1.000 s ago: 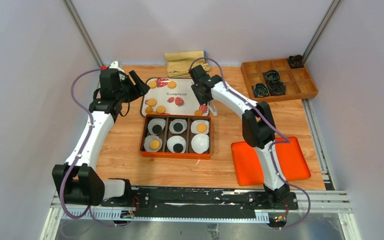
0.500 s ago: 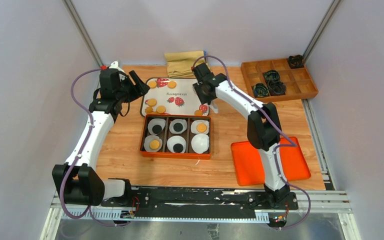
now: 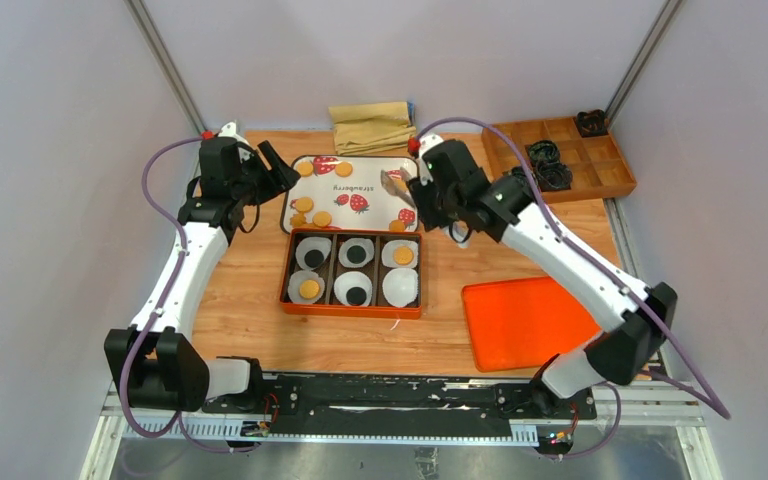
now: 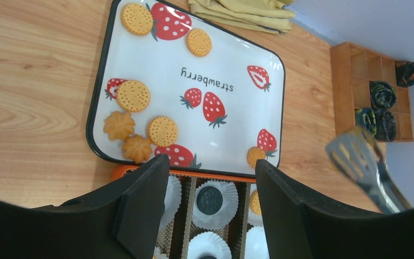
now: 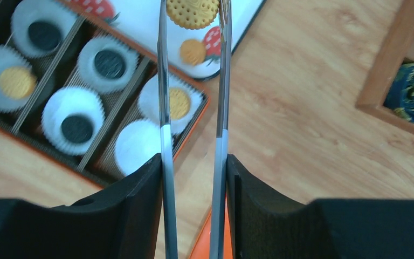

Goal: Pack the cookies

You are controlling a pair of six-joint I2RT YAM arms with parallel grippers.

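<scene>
Our right gripper [image 5: 194, 162] was clamped on tongs [image 5: 164, 108], whose tips pinched 1 golden cookie [image 5: 193, 12] above the tray [image 4: 237, 54], just past the box [image 3: 350, 312]. Our left gripper [image 4: 210, 167] hung with its jaws apart over the tray's left edge, with 7 cookies [image 4: 132, 95] lying loose on the tray ahead of it.

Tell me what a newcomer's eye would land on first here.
The tongs in the right gripper pinch a golden cookie over the right side of the strawberry tray. Just nearer the arms sits the orange box: six white liners, five holding cookies, the near-right liner empty.
</scene>
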